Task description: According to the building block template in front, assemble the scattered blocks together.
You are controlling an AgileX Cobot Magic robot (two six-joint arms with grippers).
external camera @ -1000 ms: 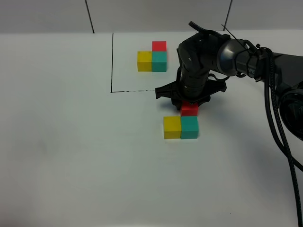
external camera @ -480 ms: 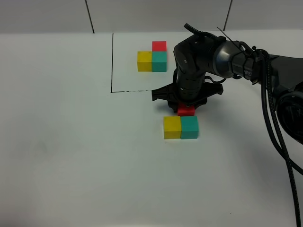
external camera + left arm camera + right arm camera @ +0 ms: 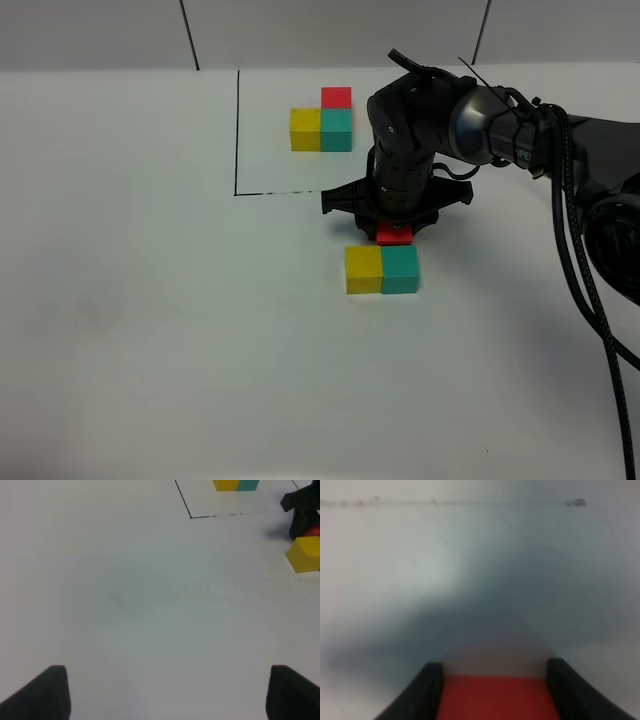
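Note:
The building block template is a yellow, teal and red L-cluster at the back, inside a thin black outline. Of the scattered blocks, the yellow cube and the teal cube sit side by side, touching. My right gripper points down, shut on the red cube right behind the teal cube. In the right wrist view the red cube fills the gap between the dark fingers. My left gripper is open and empty over bare table; it sees the yellow cube.
The white table stretches wide on the left and in front. The right arm's black cables hang along the right edge. The wall with two dark seams stands at the back.
My right gripper has shifted slightly left and lower with the red cube, closer behind the teal cube. The yellow and teal cubes have not moved.

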